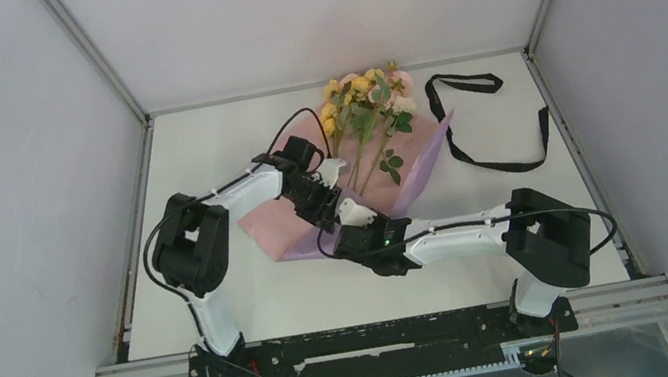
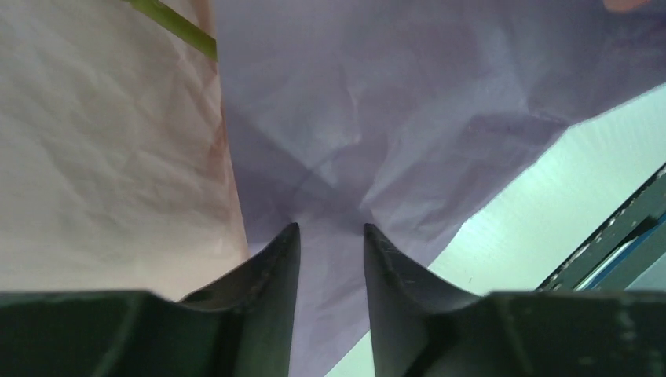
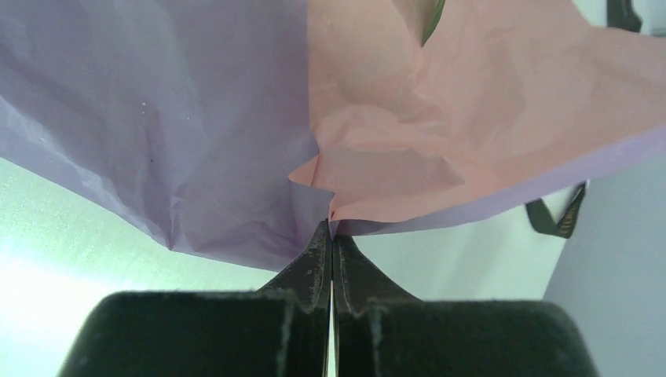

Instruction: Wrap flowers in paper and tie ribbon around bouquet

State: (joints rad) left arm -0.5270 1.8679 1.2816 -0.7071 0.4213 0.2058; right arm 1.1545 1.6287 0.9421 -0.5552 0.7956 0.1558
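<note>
The right gripper (image 3: 331, 226) is nearest, low over the desk (image 1: 227, 307) just ahead of the arm bases. Its jaws are pressed tight together, and their tips pinch the paper (image 1: 425, 164) at its near edge, where a pink fold meets the lilac face. Around that spot the sheet stands a little off the desk, with a shadow beneath it.

Just beyond and to the left is the left gripper (image 2: 331, 229). Its jaws are partly spread, with a creased stretch of lilac paper showing in the gap. The fingers (image 2: 275, 263) do not clamp it, and I cannot tell whether they touch it.

The paper lies at mid-desk, its pink face showing on the left and its lilac face on the right, loosely folded up around the stems.

The flowers (image 1: 363, 93) lie on the sheet with their stems pointing towards the grippers. The yellow, pink and cream heads pass the far edge, near the back wall.

The ribbon (image 3: 567, 216) lies loose on the desk to the right of the paper, partly under its right corner, looped towards the far right corner.
</note>
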